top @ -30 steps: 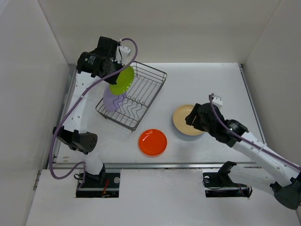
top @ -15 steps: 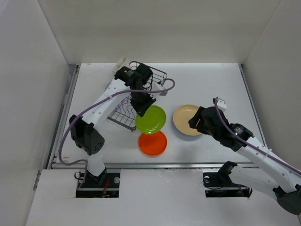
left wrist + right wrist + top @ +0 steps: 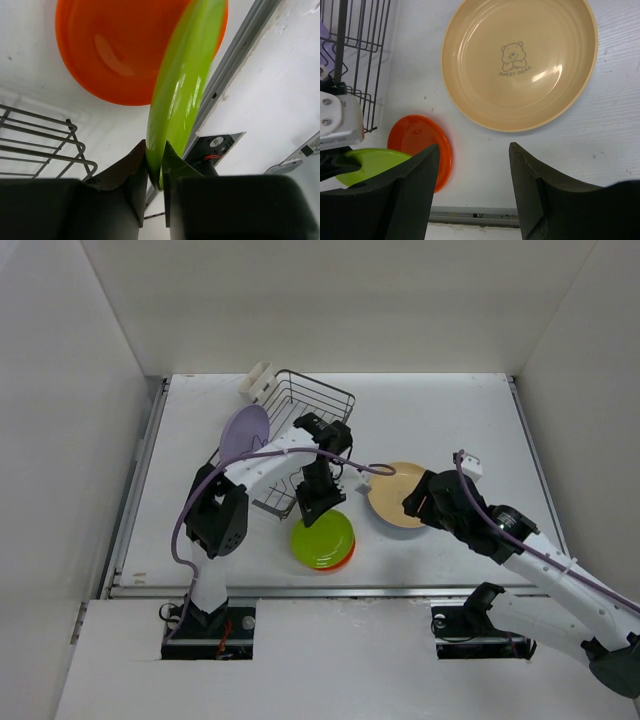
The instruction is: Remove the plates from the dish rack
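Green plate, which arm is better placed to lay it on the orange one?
Left. The left gripper is shut on the green plate at its rim, holding it tilted over the orange plate. The right gripper hangs open and empty above the tan plate.

The only writing that can be read is the lettering (image 3: 513, 73) "SWEET DEAR", printed in small brown capitals at the centre of the tan plate (image 3: 555, 45), as seen by the right wrist camera. It sits just under a drawing of a bear (image 3: 512, 56) (head and folded arms, same brown line). In the top external view the plate's centre is too small to read.
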Controlling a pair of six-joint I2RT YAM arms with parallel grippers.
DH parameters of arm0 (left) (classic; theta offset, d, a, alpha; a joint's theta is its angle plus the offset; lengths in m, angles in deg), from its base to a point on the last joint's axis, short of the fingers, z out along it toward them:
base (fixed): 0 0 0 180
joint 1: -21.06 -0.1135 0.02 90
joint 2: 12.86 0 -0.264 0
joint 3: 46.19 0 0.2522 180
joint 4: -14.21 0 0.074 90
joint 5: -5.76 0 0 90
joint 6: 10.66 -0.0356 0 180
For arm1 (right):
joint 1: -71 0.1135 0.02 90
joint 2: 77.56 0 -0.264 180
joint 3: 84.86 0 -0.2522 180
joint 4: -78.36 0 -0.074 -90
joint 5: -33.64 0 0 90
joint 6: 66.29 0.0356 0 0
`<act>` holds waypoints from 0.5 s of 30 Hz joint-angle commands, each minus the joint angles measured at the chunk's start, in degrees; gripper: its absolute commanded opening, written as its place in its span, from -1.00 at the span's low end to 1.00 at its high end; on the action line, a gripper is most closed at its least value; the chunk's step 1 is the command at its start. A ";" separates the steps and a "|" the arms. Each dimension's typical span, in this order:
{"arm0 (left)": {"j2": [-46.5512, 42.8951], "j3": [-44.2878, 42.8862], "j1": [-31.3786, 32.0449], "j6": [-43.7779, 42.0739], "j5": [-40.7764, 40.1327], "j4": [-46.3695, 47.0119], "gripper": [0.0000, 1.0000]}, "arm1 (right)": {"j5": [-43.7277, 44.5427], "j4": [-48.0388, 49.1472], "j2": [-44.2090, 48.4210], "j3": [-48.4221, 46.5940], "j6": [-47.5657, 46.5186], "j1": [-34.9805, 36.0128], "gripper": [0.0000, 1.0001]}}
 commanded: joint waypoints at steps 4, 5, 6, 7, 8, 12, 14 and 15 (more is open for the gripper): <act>1.23 2.02 -0.69 -2.61 -0.93 -2.72 -0.36 | 0.93 1.17 0.76 0.35 -0.15 0.47 0.27; 1.24 2.02 -0.69 -2.60 -1.46 -2.72 -0.26 | 0.93 1.17 0.76 0.35 -0.15 0.47 0.27; 1.24 2.02 -0.69 -2.08 -1.99 -2.19 -0.15 | 0.93 1.17 1.28 0.35 -0.15 0.47 0.34; 1.24 2.54 -0.69 -2.08 -2.69 -1.41 0.01 | 0.40 1.17 1.29 -0.17 -0.15 0.47 0.34; 1.24 2.55 -0.69 -2.08 -2.70 -0.88 0.07 | 0.40 0.65 1.90 -0.18 -0.15 0.47 0.34; 0.72 1.94 -0.69 -0.50 -3.31 0.80 0.28 | -0.13 -1.28 3.13 -0.79 -0.15 0.47 0.34; -0.78 1.93 -0.69 0.29 -3.93 1.41 0.37 | -0.13 -1.98 4.01 -0.79 -0.15 0.47 0.36; -1.74 2.46 -0.69 0.82 -4.54 2.37 0.42 | -0.13 -2.60 5.40 -0.79 0.46 0.47 0.36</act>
